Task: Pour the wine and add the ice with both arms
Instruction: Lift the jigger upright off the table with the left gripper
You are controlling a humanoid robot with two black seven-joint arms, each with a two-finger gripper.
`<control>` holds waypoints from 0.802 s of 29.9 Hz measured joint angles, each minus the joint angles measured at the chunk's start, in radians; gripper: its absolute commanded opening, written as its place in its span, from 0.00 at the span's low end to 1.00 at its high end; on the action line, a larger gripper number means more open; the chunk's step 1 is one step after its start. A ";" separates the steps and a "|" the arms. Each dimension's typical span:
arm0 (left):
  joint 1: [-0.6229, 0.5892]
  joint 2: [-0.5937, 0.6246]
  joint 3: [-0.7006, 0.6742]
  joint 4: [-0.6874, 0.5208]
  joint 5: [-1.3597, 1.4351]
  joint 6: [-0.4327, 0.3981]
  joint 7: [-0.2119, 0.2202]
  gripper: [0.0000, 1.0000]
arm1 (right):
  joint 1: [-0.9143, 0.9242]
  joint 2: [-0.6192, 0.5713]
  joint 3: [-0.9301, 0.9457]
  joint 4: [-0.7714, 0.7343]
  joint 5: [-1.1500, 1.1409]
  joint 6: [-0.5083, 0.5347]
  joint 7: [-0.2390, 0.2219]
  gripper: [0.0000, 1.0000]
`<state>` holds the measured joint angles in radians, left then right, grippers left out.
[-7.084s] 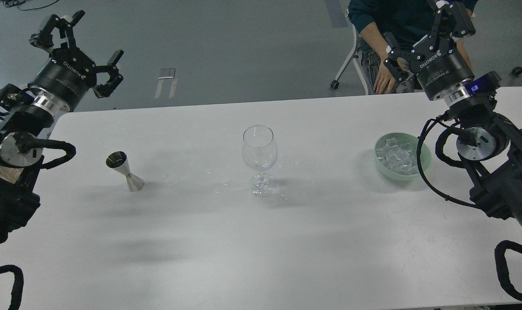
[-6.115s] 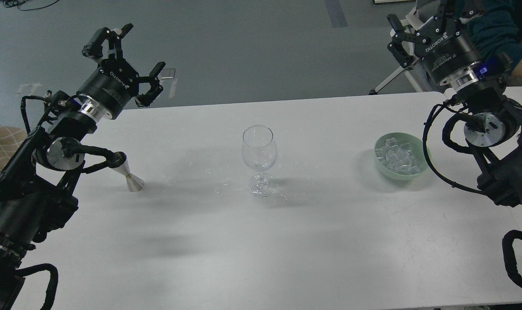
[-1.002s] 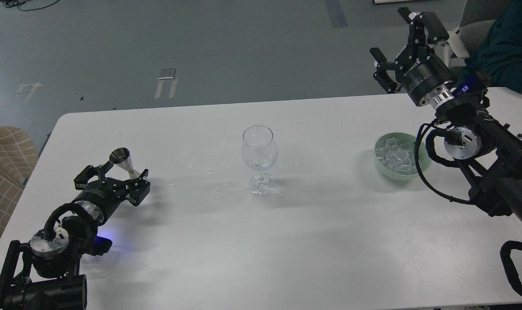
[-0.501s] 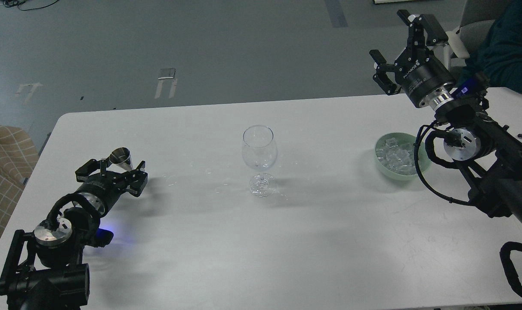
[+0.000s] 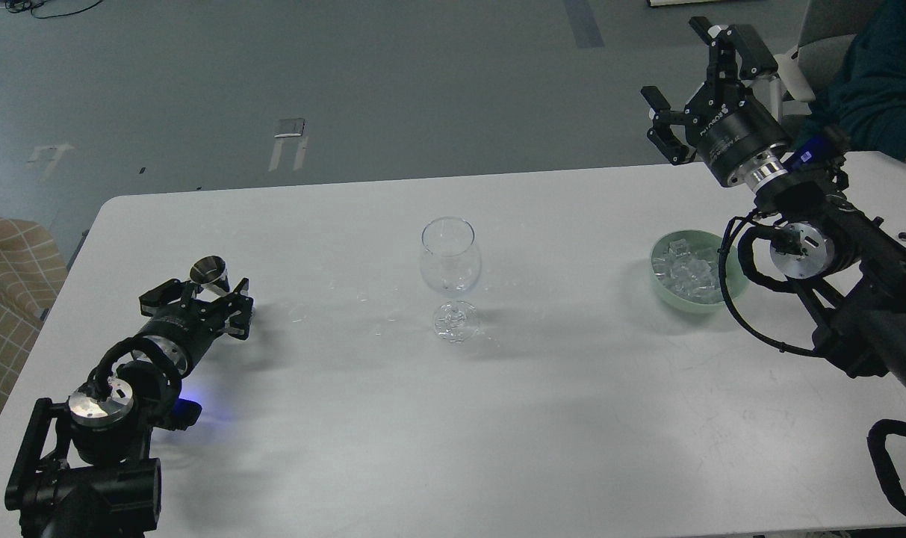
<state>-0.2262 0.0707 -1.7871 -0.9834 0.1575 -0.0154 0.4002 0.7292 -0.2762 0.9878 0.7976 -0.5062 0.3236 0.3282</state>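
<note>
A small steel jigger (image 5: 209, 273) stands on the white table (image 5: 497, 418) at the left. Whether it holds wine cannot be seen. My left gripper (image 5: 197, 294) lies low on the table, open, with one finger on each side of the jigger's lower half, which it hides. An empty clear wine glass (image 5: 450, 258) stands upright mid-table. A pale green bowl (image 5: 735, 263) at the right holds the heap of ice cubes (image 5: 688, 273). My right gripper (image 5: 673, 63) is open and empty, raised beyond the table's far edge, behind the bowl.
A person in a teal sleeve (image 5: 875, 90) sits at the far right corner by a chair. A checked cushion (image 5: 4, 284) lies off the table's left edge. Small drops (image 5: 378, 325) dot the table between the jigger and the glass.
</note>
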 measured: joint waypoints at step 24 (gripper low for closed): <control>0.002 -0.017 -0.003 0.019 -0.010 -0.123 -0.005 0.00 | -0.007 -0.001 0.000 0.002 0.000 -0.010 0.000 1.00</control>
<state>-0.2241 0.0538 -1.7905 -0.9649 0.1475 -0.1380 0.3956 0.7227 -0.2771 0.9878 0.7993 -0.5062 0.3134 0.3282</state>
